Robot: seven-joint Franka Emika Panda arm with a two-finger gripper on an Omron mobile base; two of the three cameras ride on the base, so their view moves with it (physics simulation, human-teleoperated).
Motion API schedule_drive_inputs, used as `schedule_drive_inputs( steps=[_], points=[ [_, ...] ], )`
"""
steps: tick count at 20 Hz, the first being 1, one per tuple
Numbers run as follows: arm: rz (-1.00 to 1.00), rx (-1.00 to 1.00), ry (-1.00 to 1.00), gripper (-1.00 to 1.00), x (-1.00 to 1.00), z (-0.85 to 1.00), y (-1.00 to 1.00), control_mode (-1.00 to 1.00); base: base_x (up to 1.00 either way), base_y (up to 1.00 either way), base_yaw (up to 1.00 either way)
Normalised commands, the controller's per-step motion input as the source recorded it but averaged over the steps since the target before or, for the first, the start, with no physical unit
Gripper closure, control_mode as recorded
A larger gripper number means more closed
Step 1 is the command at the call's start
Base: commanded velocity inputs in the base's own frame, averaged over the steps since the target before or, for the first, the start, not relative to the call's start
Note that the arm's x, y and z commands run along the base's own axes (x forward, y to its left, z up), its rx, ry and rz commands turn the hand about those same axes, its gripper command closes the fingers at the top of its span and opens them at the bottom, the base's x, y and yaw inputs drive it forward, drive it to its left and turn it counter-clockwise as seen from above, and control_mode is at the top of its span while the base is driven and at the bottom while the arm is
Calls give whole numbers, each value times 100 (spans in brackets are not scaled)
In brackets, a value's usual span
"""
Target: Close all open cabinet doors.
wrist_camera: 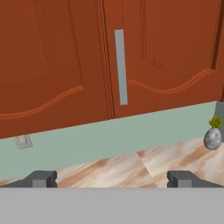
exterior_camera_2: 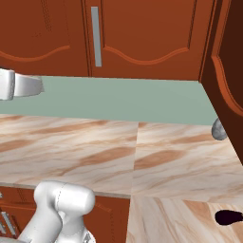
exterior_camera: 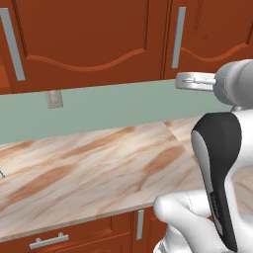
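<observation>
The wall doors ahead of you look shut: in the hand view the door with the bar handle point(wrist_camera: 120, 66) sits flush with its neighbour on the left point(wrist_camera: 48, 57), seams tight. From the left base view two more doors point(exterior_camera: 84, 39) hang level over the counter point(exterior_camera: 89, 173), both flush as far as you can see. What is left, by my reading, is on your left: in the left base view an open cabinet begins at the left border, so that one still wants closing. Whether others stand open out of frame you cannot tell.

The gripper point(wrist_camera: 112, 178) holds nothing; its two dark fingertips point(wrist_camera: 41, 178) are set wide apart, pointing at the wall under the handled door.

The doors are reddish-brown wood with a raised panel whose lower edge runs in an arched curve; the handles are flat, long, grey metal bars, set upright. The counter is glossy marble, cream veined with rust. A pale green backsplash point(exterior_camera: 113, 106) carries a small outlet plate point(exterior_camera: 54, 99). A rounded, speckled grey vase point(wrist_camera: 213, 138) with a green sprig stands by the wall at the right.
</observation>
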Motion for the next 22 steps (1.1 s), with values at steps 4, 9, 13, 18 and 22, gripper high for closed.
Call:
schedule_drive_inputs(
  steps=[4, 9, 13, 18, 22],
  points=[
    [0, 0, 0, -100, 0, 0, 0, 100, -36, 4, 2],
    [0, 0, 0, -100, 0, 0, 0, 100, -51, 21, 7],
    [0, 0, 0, -100, 0, 0, 0, 100, -49, 45, 6],
    [0, 0, 0, -100, 0, 0, 0, 100, -13, 69, 6],
    [0, 0, 0, -100, 0, 0, 0, 100, -2, 82, 5]
  ],
)
